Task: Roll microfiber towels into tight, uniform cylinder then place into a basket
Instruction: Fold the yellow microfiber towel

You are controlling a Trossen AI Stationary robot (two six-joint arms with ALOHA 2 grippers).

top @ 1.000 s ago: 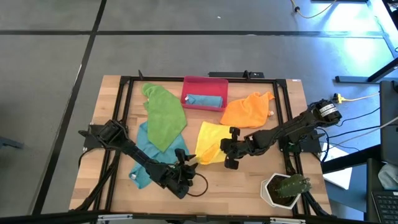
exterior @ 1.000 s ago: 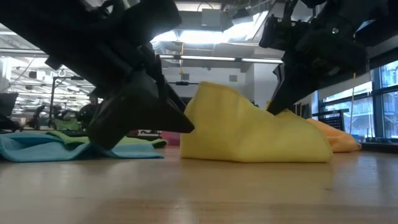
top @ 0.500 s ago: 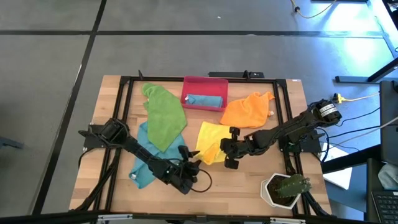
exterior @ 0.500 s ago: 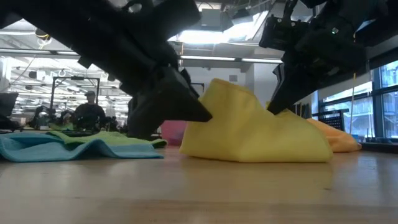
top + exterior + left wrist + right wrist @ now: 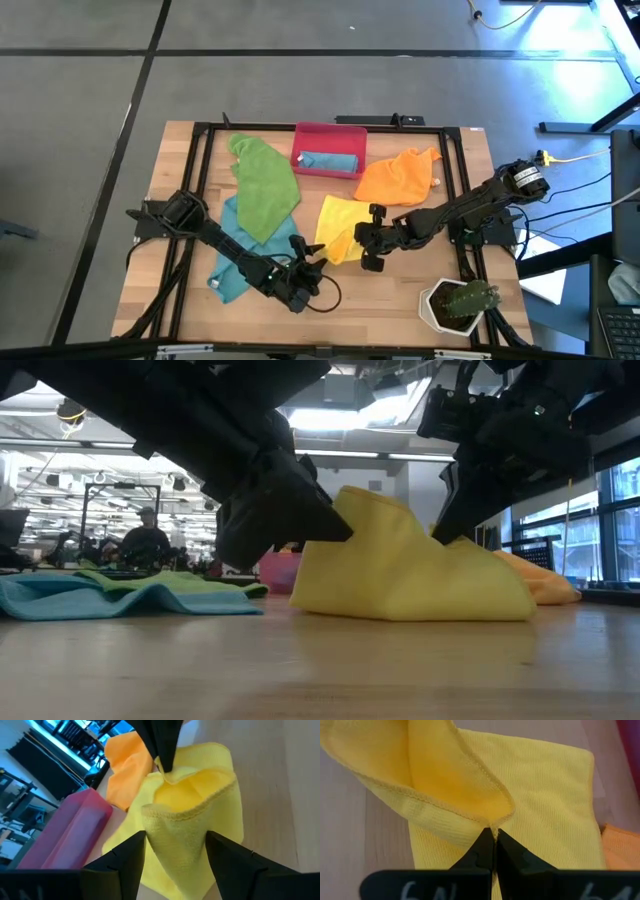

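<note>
Moving right over the last second, the left gripper (image 5: 303, 280) now has its spread fingers (image 5: 231, 865) straddling the near edge of the yellow towel (image 5: 337, 229), gripping nothing. Beside it, the right gripper (image 5: 366, 240) pinches that towel's raised fold (image 5: 492, 827) with fingers shut. To the left lies the blue towel (image 5: 232, 252), farther back the green towel (image 5: 265, 188) and orange towel (image 5: 397, 176), all unrolled on the desk (image 5: 390, 300). One teal roll (image 5: 329, 161) already sits in the basket (image 5: 328, 133), far centre.

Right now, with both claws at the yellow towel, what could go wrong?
1. The right claw pinches only the yellow towel's hem; a pull may slip it free.
2. The left claw straddles a loose fold and may grab two layers.
3. The orange towel lies close enough to get dragged.
</note>
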